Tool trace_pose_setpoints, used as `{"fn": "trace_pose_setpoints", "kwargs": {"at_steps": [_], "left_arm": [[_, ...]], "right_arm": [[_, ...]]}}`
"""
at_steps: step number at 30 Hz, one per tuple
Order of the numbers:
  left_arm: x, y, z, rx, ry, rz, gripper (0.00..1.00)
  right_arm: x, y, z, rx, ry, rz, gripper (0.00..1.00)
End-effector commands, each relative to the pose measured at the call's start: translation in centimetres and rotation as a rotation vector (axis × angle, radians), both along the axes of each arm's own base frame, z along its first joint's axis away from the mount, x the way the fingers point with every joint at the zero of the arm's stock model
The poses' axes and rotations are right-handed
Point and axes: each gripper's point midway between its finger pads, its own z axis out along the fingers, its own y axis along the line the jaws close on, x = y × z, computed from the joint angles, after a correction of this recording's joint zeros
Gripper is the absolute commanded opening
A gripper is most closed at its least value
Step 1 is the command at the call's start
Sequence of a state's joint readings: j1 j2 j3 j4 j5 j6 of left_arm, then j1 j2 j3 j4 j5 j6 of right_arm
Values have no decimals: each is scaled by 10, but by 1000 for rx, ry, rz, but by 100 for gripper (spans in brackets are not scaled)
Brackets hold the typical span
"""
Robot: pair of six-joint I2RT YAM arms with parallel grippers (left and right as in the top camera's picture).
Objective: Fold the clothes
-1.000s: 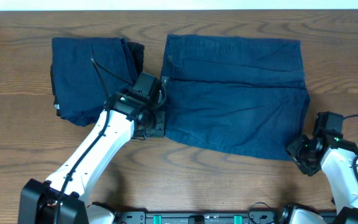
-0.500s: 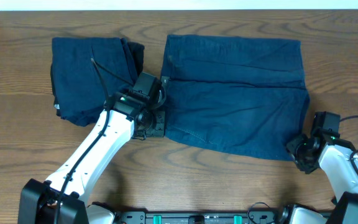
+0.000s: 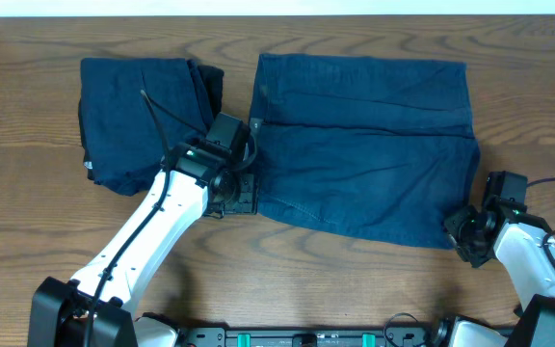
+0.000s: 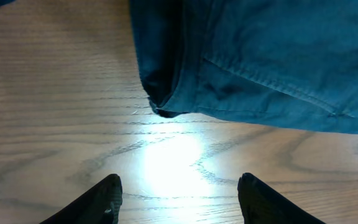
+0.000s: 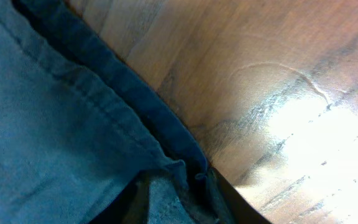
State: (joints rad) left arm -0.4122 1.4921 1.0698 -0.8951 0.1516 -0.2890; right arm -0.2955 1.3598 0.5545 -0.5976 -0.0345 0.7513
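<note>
Gripping both near corners together is what this fold appears to be calling for, and only one side is looking ready. The spread garment (image 3: 364, 154) is lying flat across the middle and right of the counter (image 3: 27, 193), with a folded bundle (image 3: 138, 120) sitting just to its left. The left tool (image 4: 179, 180) is standing open and empty at the garment's near-left corner. In its wrist view the hem's corner is lying on the wood just ahead of the fingers (image 4: 104, 199), not between them. The right tool (image 5: 179, 190) is sitting at the near-right corner with the hem's tip lying between its narrowed jaws. Whether it is truly pinching the cloth cannot be told.

Doing this well is probably meaning a low slide forward for the left tool, so one finger is going under the hem and taking every layer before closing. Both corners should then be rising level and travelling toward the far edge together, with the cloth taut between them to avoid a skewed crease. The left arm should be staying clear of the bundle beside it.
</note>
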Motion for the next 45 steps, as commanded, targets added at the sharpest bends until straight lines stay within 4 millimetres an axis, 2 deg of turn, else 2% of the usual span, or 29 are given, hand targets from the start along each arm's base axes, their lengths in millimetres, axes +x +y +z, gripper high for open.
{"fn": "trace_pose_setpoints", "kwargs": {"at_steps": [1,10,16,23,33,42,43,44,45], "left_arm": [[-3,10,-5,40,22,45,64],[-6,12,-14,32,46,159,68],[-6,9,-36,-10,44,307,68],[-2,-6,-61,-126,11,349,68],[16,-13,-61,-180,-45,404,68],[16,-12,-84,-154,11,463,67],[16,-12,-86,-153,13,463,65],[16,-12,-87,-152,14,463,57],[16,-12,-87,-152,15,463,43]], "right_arm": [[-18,4,-14,22,69,-8,34],[-17,4,-14,21,65,-8,36],[-17,4,-14,21,65,-8,24],[-17,4,-14,20,65,0,24],[-15,8,-14,40,58,10,24],[-13,8,-14,37,49,33,22],[-13,8,-14,37,49,33,20],[-13,8,-14,37,49,36,15],[-13,8,-14,36,49,46,7]]}}
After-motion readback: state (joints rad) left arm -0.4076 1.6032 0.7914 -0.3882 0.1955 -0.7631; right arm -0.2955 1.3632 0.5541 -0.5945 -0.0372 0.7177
